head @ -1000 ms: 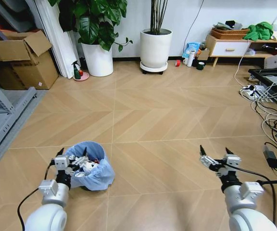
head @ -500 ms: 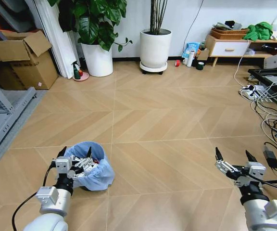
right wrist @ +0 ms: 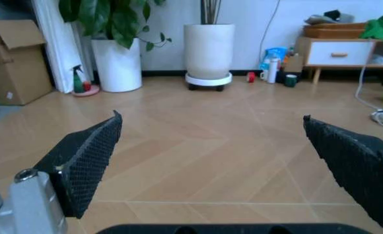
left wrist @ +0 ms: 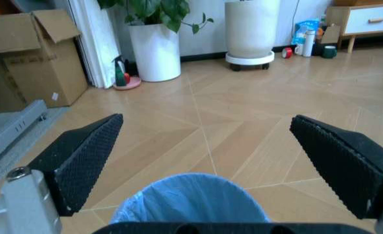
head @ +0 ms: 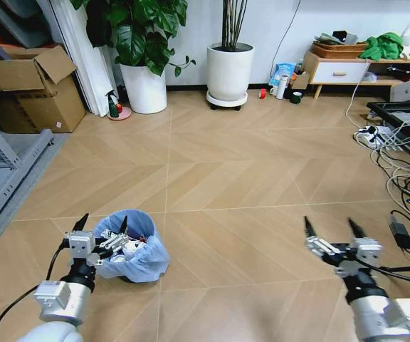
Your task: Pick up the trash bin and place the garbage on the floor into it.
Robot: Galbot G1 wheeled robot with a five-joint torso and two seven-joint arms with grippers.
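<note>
In front of you the floor [head: 226, 171] lay open and bare through the whole middle, so a gripper could pass there freely. Low on your left the bin [head: 135, 246] stood on the floor, and the left gripper [head: 102, 224] hung spread wide at its near rim. The right gripper [head: 329, 229] hung spread wide over bare planks, well apart from the bin. On your right, cables [head: 397, 167] and a power strip [head: 367, 132] cluttered the floor. Far ahead two white plant pots [head: 231, 71] stood near the wall, and cardboard boxes [head: 30, 89] closed the far left.
</note>
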